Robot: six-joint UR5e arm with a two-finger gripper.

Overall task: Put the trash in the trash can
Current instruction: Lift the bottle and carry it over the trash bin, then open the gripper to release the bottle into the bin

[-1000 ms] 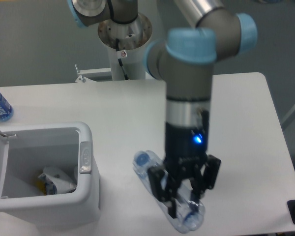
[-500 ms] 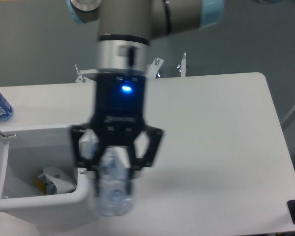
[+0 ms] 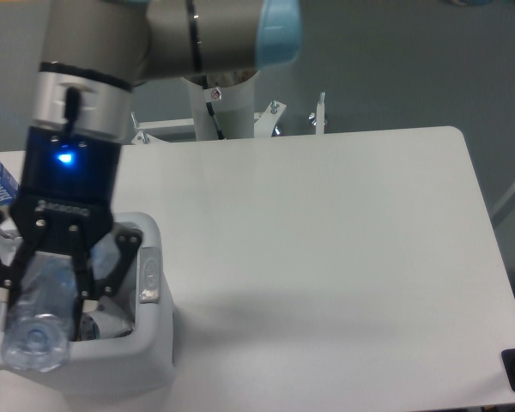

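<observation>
Clear bottle [image 3: 39, 322] now over bin [image 3: 146, 360]

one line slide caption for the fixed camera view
Gripper holds a clear bottle over the open white trash can.

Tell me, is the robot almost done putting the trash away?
Almost. Something crumpled already lies inside the trash can, probably the wrapper. The gripper holds the clear bottle right above the open can. It has not let go yet, so dropping it in is what's left.
</observation>
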